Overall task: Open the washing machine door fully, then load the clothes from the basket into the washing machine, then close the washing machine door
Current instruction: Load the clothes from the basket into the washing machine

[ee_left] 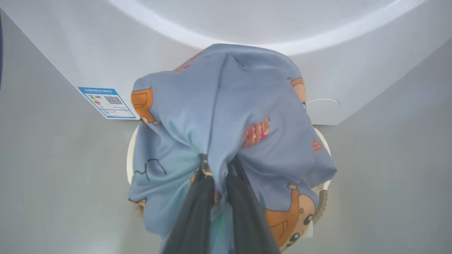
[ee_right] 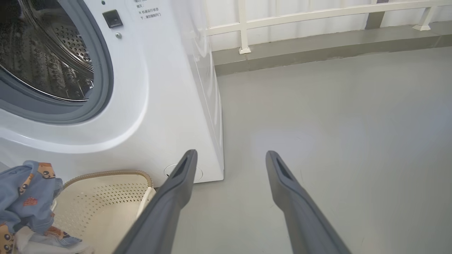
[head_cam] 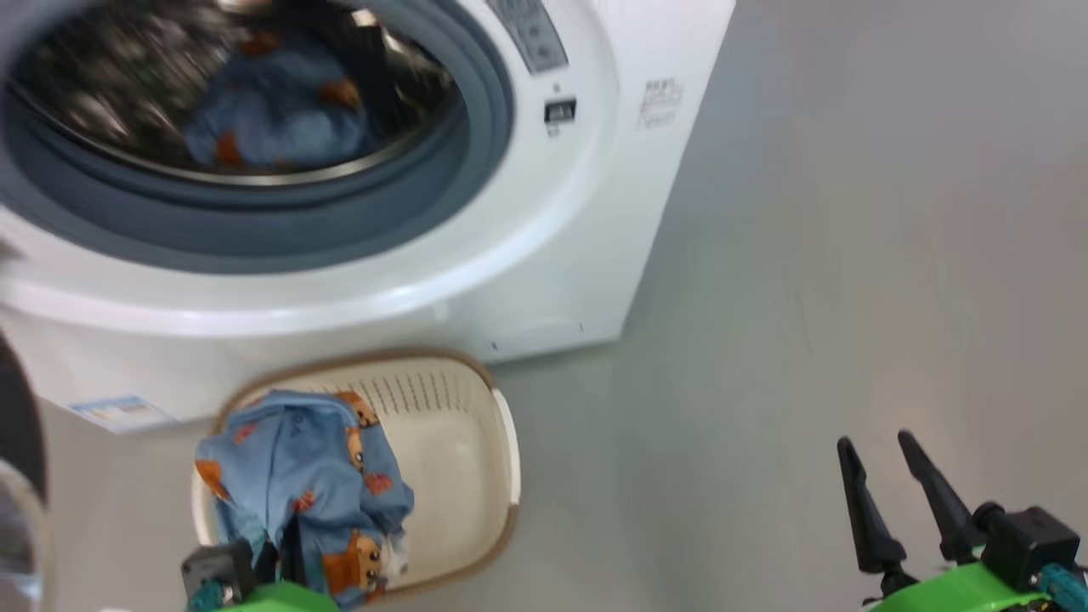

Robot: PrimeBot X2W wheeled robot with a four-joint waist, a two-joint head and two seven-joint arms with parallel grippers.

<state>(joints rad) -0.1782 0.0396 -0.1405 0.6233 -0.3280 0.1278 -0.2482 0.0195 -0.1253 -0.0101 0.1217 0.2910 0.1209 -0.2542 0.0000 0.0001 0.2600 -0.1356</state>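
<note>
Clamping the left gripper [ee_left: 219, 168] shut on a bunched fold of the clothes [ee_left: 219, 106], light blue with orange-brown figures, at the near left of the scene. Draping that cloth down over both dark fingers and over the left half of the basket [head_cam: 463, 442], covering most of the rim there in the left wrist view. Leaving the basket's right half bare, cream-white and perforated under its brown rim. Resting the basket on the grey floor [head_cam: 807, 255] just in front of the washing machine [head_cam: 552, 255], touching its white base or just short of it, with no telling which. Showing a second blue garment [head_cam: 272, 119] farther back inside the steel drum [head_cam: 93, 93], behind the grey gasket [head_cam: 340, 229]. Showing the washing machine door [head_cam: 15, 416] swung aside at the left edge of the head view, as a sliver of black rim and glass. Holding the right gripper [head_cam: 874, 442] at the near right, well apart from the basket, fingers spread wide with nothing between them. Showing a blue label sticker [ee_left: 107, 103] on the machine's lower left front.
</note>
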